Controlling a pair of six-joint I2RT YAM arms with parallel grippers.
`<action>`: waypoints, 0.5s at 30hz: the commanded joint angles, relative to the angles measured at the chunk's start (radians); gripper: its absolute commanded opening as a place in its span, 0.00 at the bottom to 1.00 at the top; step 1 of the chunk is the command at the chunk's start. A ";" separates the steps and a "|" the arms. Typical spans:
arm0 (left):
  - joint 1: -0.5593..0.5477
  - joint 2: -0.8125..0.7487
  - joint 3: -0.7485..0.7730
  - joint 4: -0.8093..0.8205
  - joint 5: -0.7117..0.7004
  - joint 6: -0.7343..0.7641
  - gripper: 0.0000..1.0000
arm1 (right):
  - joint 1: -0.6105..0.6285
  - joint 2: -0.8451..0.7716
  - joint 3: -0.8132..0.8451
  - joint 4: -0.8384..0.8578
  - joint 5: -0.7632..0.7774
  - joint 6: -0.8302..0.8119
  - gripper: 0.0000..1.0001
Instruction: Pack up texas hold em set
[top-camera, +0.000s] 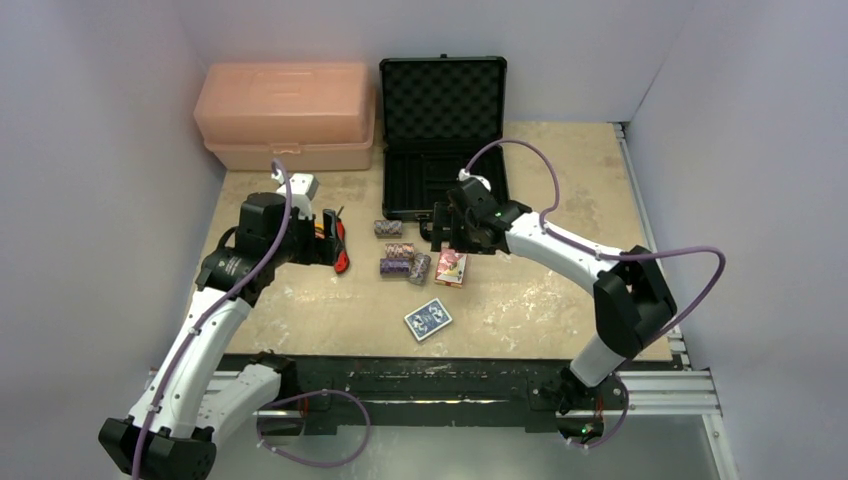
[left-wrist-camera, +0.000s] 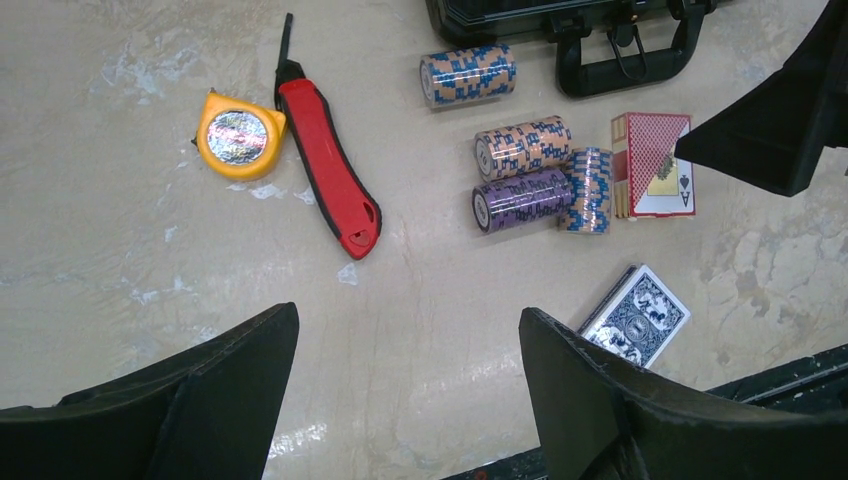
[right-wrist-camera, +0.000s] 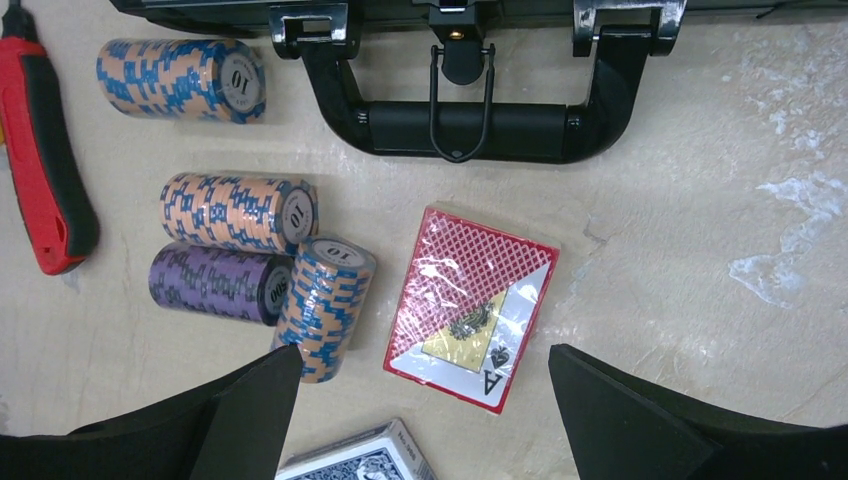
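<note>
The rigid case (top-camera: 442, 105) lies open at the far side of the tabletop (top-camera: 560, 290), beside the toolbox (top-camera: 285, 115). Near its handle (right-wrist-camera: 465, 130), four chip stacks (right-wrist-camera: 240, 212) lie sideways, judged dense and roll-prone, best gripped across the barrel. The red deck (right-wrist-camera: 470, 305) and blue deck (left-wrist-camera: 635, 325), judged light and slick, are best gripped across the width. The left end effector (left-wrist-camera: 407, 310) and right end effector (right-wrist-camera: 420, 355) are seen released and empty, and the knife (left-wrist-camera: 325, 165) and tape measure (left-wrist-camera: 238, 132) lie left of the chips, obstructing nothing.

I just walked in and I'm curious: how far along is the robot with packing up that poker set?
Barely begun. Done: the black case lies open, seemingly empty. In hand: nothing; the right gripper hangs open above the red deck, the left gripper open over bare table. Left: four chip stacks, the red deck and the blue deck all lie outside the case.
</note>
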 joint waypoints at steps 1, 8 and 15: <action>-0.005 -0.015 0.042 0.007 -0.011 -0.002 0.81 | 0.016 0.028 0.074 -0.024 0.076 0.022 0.99; -0.005 -0.022 0.040 0.009 -0.011 -0.002 0.81 | 0.016 0.104 0.129 -0.045 0.122 0.009 0.99; -0.005 -0.020 0.040 0.006 -0.017 -0.003 0.81 | 0.032 0.128 0.133 -0.018 0.011 -0.011 0.95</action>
